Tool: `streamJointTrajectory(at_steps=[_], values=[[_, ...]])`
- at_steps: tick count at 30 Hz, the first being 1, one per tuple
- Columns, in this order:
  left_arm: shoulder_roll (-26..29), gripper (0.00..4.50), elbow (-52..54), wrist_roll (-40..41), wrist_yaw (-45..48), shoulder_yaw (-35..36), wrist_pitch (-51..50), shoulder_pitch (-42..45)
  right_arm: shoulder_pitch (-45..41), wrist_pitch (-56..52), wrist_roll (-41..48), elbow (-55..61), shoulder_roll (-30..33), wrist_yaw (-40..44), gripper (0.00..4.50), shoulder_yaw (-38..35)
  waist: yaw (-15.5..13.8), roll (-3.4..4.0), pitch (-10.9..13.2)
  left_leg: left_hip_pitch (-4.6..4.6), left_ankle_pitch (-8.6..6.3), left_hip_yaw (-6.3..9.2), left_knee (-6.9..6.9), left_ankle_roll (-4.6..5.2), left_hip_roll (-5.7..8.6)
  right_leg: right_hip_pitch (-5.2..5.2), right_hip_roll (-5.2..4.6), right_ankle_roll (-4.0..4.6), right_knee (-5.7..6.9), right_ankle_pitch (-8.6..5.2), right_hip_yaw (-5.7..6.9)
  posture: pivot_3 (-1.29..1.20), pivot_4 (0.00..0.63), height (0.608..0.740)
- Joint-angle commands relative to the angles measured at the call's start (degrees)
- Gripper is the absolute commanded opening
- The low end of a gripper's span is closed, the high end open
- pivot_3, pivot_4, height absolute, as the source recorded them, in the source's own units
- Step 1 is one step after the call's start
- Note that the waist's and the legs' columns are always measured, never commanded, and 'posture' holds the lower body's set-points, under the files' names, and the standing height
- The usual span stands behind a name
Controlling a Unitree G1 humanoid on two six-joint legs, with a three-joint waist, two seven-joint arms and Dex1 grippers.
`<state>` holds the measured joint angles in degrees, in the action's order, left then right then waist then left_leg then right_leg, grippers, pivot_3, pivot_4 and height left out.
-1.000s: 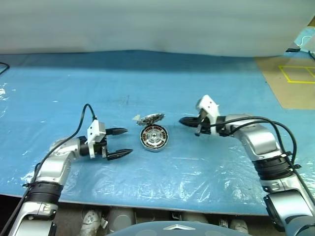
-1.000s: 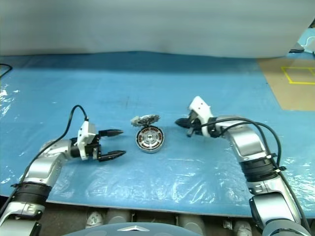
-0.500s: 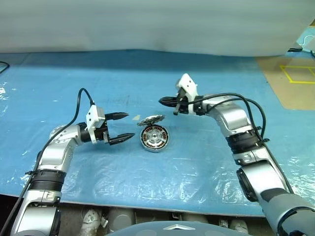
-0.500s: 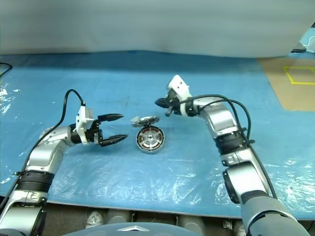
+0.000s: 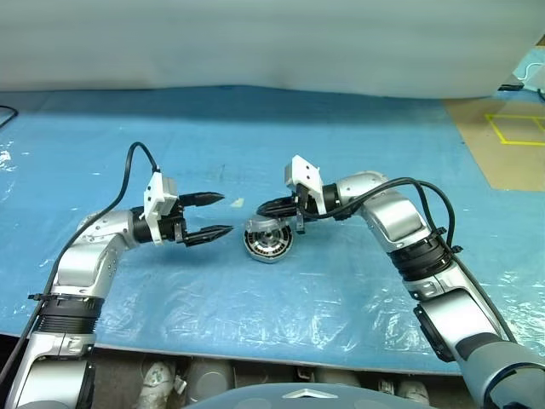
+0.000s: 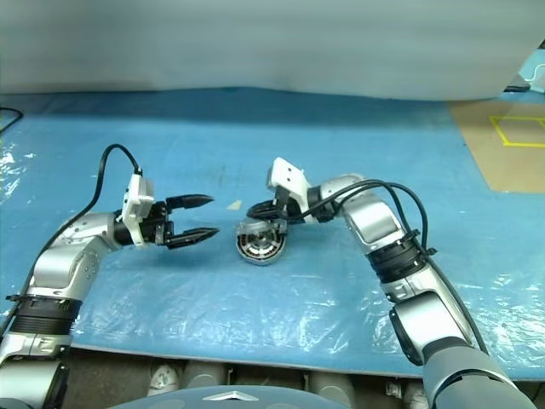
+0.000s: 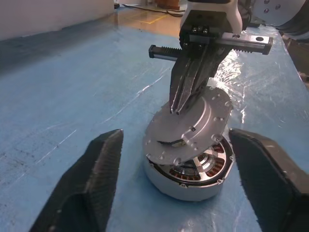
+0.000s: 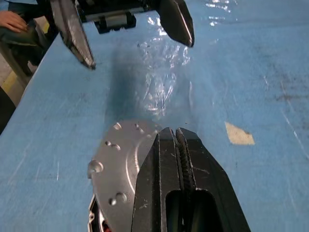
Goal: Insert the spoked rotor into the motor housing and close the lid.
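Since a second ago the right gripper [image 5: 266,207] has swung across onto the lid [image 7: 188,126], jaws pressed together. Left of the motor housing [image 5: 267,243], the left gripper [image 5: 220,215] hovers, jaws spread. The lid sits tilted on the housing; an off-centre push could jam it.

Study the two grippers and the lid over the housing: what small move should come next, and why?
Probably the shut right gripper should nudge the lid flat and centred on the motor housing. The lid sits tilted, one edge raised, with copper windings showing beneath it, and the right fingertips rest on its face. The left gripper stands open beside the housing, apart from it, placed to steady it.
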<state>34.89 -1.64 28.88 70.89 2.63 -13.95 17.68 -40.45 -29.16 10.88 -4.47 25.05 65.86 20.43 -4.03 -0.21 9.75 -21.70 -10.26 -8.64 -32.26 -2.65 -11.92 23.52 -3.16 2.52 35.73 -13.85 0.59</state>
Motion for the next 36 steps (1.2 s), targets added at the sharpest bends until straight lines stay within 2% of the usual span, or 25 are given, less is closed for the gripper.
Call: streamJointTrajectory(at_steps=[1,7,8,13,18,22,25,30,34,36], values=[[2.0,2.51,2.8,1.1,2.6,-0.4,-1.3,-0.9,1.5,1.3,-1.7,0.6,0.5,-1.2,0.0,0.7,0.0,0.0,0.0,0.01,0.0,0.0,0.0,0.0,0.0,0.0,0.0,0.0,0.0,0.0,-0.01,0.0,0.15,0.74],[2.0,0.27,4.7,2.9,5.0,-1.0,-3.4,-1.5,4.1,1.4,-3.3,-0.6,0.0,-3.7,0.0,0.9,0.0,0.0,0.0,0.01,0.0,0.0,0.0,0.0,0.01,0.0,0.0,0.0,0.0,0.0,-0.01,0.0,0.15,0.74],[2.2,0.06,5.4,3.3,5.3,-1.2,-4.3,-2.0,4.5,1.3,-3.5,-0.6,-0.1,-3.9,0.0,1.0,0.0,0.0,0.0,0.01,0.0,0.0,0.0,0.0,0.01,0.0,0.0,0.0,0.0,0.0,-0.02,0.0,0.15,0.74],[2.3,0.06,6.4,2.3,4.2,-1.3,-4.7,-3.2,6.0,1.9,-4.5,-0.3,0.3,-4.4,0.0,2.2,0.0,0.0,0.0,0.22,0.0,-0.02,0.02,0.0,0.0,-0.2,0.0,0.01,0.0,-0.01,-0.03,0.0,0.15,0.74],[0.6,0.06,3.3,-2.0,1.9,-1.6,2.2,-3.0,8.6,2.9,-5.8,-0.3,0.7,-4.1,0.0,4.6,0.1,0.0,0.0,0.43,-0.01,-0.02,0.01,0.01,0.01,-0.41,-0.01,0.01,-0.03,-0.01,-0.06,0.0,0.15,0.74],[0.4,0.06,4.2,-1.4,2.0,-1.9,2.2,-3.8,8.8,4.0,-6.0,-2.2,0.7,-4.3,0.0,4.2,0.1,0.0,0.0,0.62,-0.01,-0.04,0.03,0.01,0.01,-0.56,-0.01,0.01,-0.05,-0.02,-0.11,0.0,0.15,0.74],[0.0,0.06,3.9,-1.9,1.5,-2.1,3.2,-4.0,7.7,-1.6,0.8,0.1,-1.2,-3.5,0.0,-0.9,0.1,0.0,0.0,0.63,-0.01,-0.05,0.03,0.01,0.02,-0.56,-0.01,0.01,-0.04,-0.02,-0.13,0.0,0.15,0.74],[-0.8,0.06,3.3,-2.5,0.9,-2.5,4.4,-4.0,5.1,-6.2,5.8,5.9,-0.9,-4.7,0.0,-6.5,0.0,0.01,0.0,0.46,-0.01,-0.06,0.03,0.01,0.02,-0.41,0.0,0.01,-0.05,-0.01,-0.12,0.0,0.15,0.74],[-0.8,0.06,3.7,-1.7,1.4,-2.1,4.6,-4.3,5.9,-6.7,4.6,11.0,2.4,-5.3,0.0,-6.5,0.0,0.01,0.0,0.34,0.0,-0.06,0.03,0.01,0.02,-0.29,0.01,0.01,-0.05,-0.01,-0.12,0.0,0.15,0.74],[-0.6,0.0,4.0,-1.1,1.7,-1.8,4.2,-4.5,7.2,-6.3,5.0,12.8,4.1,-4.5,0.41,-6.3,0.0,0.01,0.0,0.35,0.0,-0.06,0.06,0.0,0.02,-0.3,0.01,0.01,-0.05,-0.01,-0.11,0.0,0.15,0.74]])
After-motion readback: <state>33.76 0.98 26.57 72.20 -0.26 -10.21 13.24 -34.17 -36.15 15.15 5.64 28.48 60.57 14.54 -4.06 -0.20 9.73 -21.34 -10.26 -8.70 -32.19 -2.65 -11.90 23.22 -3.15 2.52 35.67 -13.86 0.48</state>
